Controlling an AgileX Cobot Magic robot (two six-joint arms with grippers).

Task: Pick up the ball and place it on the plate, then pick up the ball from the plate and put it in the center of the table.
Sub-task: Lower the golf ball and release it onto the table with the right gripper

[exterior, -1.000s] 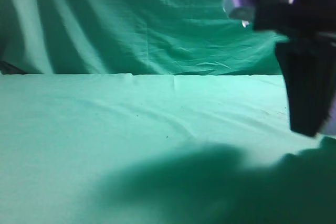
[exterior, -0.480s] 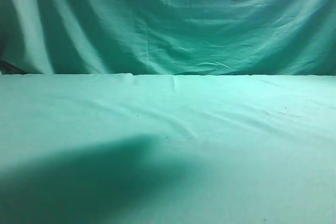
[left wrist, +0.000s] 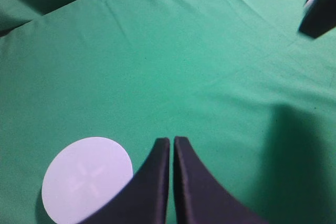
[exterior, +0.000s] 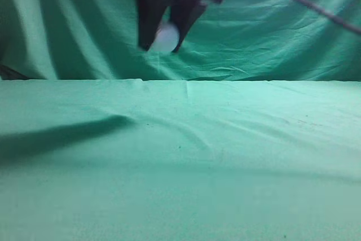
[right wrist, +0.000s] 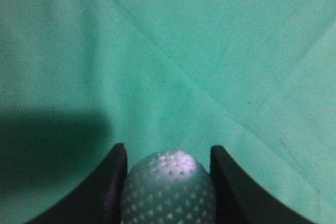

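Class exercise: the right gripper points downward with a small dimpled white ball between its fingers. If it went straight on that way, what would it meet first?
Most likely the bare green cloth-covered table. The right gripper, shut on the small dimpled white ball, has nothing else below it in the wrist view; the height above the cloth is unclear.

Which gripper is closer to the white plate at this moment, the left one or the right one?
Left. The left gripper, shut and empty, hangs right beside the plate. The right gripper holds the ball above bare table, away from the plate.
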